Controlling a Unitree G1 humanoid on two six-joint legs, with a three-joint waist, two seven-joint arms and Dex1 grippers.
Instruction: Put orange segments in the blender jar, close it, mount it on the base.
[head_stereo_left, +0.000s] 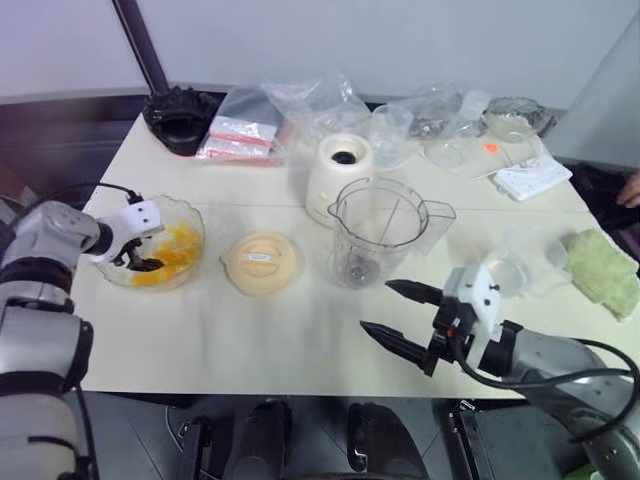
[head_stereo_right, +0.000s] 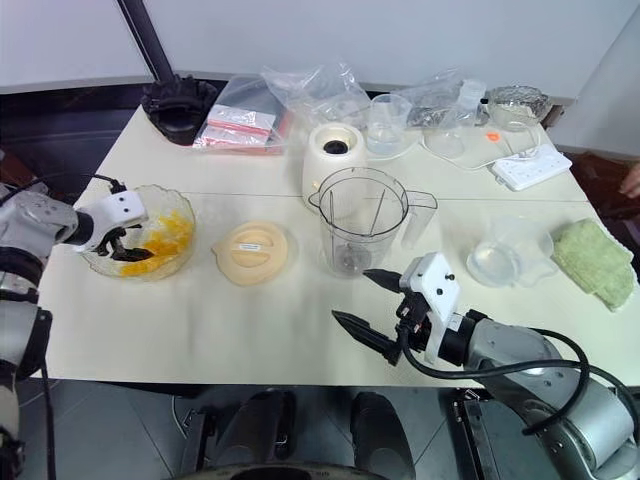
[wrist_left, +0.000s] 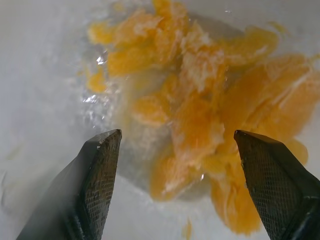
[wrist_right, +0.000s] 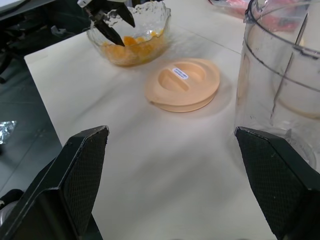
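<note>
Orange segments (wrist_left: 200, 125) lie in glass bowl (head_stereo_left: 190, 225); left tool (head_stereo_left: 138, 258) spread above them; right tool (head_stereo_left: 392, 312) spread, empty.

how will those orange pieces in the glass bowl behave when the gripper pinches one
The orange segments look wet and glossy, so probably slippery. They look soft and ragged, so a hard pinch may squash or tear them. They lie clumped in the bowl, so the open left gripper may lift several.
</note>
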